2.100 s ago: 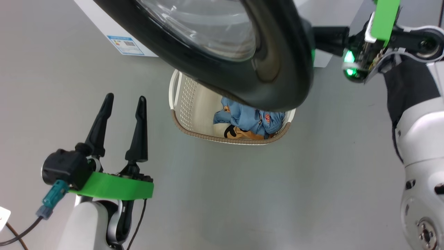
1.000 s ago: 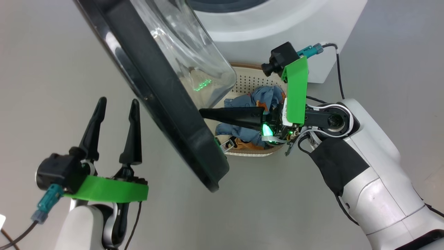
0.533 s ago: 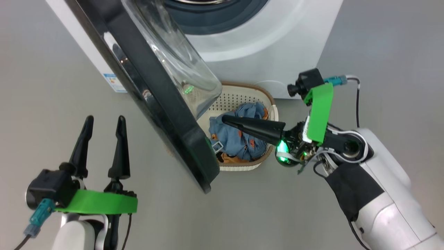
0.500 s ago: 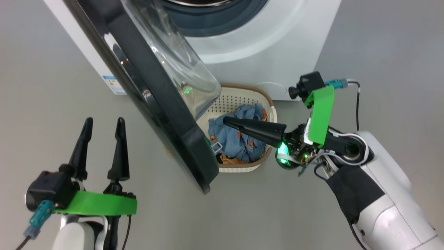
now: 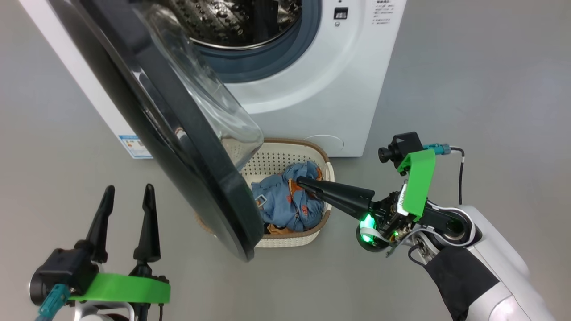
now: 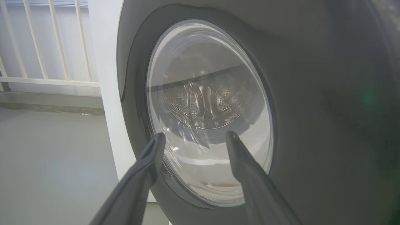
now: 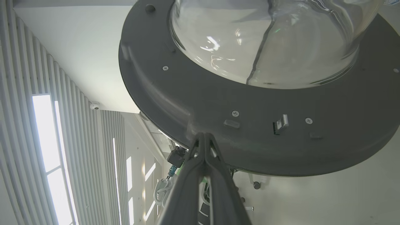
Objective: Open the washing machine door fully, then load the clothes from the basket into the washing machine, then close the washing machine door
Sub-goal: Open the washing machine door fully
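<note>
Smooth grey floor point(image 5: 468, 89) spreads around a big white front-loading washing machine point(image 5: 312, 102) with a perforated steel drum point(image 5: 232, 18). Its large round door point(image 5: 187, 169), with a wide glossy black rim and a bulging clear glass centre, stands swung out toward the robot about half way, so the opening step seems to be in hand and not yet finished. A small cream plastic basket point(image 5: 290, 240) with perforated sides and a brown rim sits on the floor just before the machine, partly under the door's free edge, and the soft light blue clothes point(image 5: 281, 203) with orange prints lie bunched inside it. The right gripper point(image 5: 301, 181) has its two dark fingers pressed together and holds nothing. It reaches over the basket, its tip very near the grey inner side of the door rim, not far from the small metal latch point(image 7: 281, 123), though contact cannot be confirmed. The left gripper point(image 5: 128, 189) is spread wide and empty, low on the outer side of the door. The next move probably calls for the right gripper to draw back to the right, away from the door and basket, and open.
</note>
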### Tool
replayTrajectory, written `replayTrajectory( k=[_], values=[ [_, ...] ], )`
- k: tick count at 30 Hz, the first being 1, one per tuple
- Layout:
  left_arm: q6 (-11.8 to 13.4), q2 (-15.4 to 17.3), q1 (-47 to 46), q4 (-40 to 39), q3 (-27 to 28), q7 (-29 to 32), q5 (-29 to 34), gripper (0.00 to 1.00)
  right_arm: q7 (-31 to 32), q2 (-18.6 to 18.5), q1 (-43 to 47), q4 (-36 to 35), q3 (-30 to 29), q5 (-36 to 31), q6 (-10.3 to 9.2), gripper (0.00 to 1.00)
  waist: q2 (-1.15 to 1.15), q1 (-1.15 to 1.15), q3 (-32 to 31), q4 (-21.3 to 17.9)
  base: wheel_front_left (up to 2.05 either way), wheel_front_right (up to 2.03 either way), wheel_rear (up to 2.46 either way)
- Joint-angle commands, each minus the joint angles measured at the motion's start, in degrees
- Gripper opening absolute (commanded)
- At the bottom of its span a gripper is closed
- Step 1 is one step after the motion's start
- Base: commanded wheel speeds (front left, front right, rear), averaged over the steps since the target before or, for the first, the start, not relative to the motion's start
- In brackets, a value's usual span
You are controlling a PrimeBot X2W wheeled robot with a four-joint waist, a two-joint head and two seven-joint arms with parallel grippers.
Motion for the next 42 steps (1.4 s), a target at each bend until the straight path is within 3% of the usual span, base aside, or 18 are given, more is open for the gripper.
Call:
replayTrajectory(
  k=[1,21,22,23,24,25,34,42],
  values=[
    [-0.09,1.16,-0.20,-1.34,1.99,-0.31,0.68,1.00,-0.68,0.25,0.93,-1.86,0.68,0.91,0.10,0.00,0.00,0.00,-1.10,-0.95,0.00,0.00,0.00],
    [-0.09,1.02,2.24,-1.04,2.56,-0.31,0.36,1.00,-7.09,-2.08,7.26,-6.12,0.37,5.01,0.10,0.00,0.00,0.00,-4.19,-2.86,0.00,0.00,0.00],
    [-0.09,1.01,2.30,-1.09,2.64,-0.31,0.37,1.00,-7.73,-2.18,7.57,-6.41,0.14,4.87,0.10,0.04,0.00,0.00,-4.22,-2.97,0.00,0.00,0.00],
    [-0.09,1.01,2.37,-1.13,2.70,-0.31,0.41,1.00,-8.22,-2.22,7.87,-6.64,0.01,4.72,0.10,0.38,0.00,0.00,-4.25,-3.09,0.00,0.00,0.00],
    [-0.09,1.00,2.44,-1.17,2.74,-0.31,0.45,1.00,-8.53,-2.29,8.13,-6.98,-0.05,4.49,0.10,0.59,0.00,0.00,-4.28,-3.20,0.00,0.00,0.00],
    [-0.09,1.00,2.52,-1.21,2.77,-0.31,0.47,1.00,-8.94,-2.33,8.43,-7.28,-0.17,4.23,0.10,1.00,0.00,0.00,-4.32,-3.32,0.00,0.00,0.00],
    [-0.09,0.97,3.06,-1.23,3.10,-0.31,0.36,1.00,-13.92,-1.96,10.54,-10.66,-2.83,-0.08,0.10,1.00,0.00,0.00,-4.17,-4.25,0.00,0.00,0.00],
    [-0.09,0.94,2.63,-1.13,3.02,-0.31,0.33,1.00,-28.60,-0.71,10.88,-12.44,-7.88,-15.24,0.10,1.00,0.00,0.00,-3.67,-4.56,0.00,0.00,0.00]
  ],
)
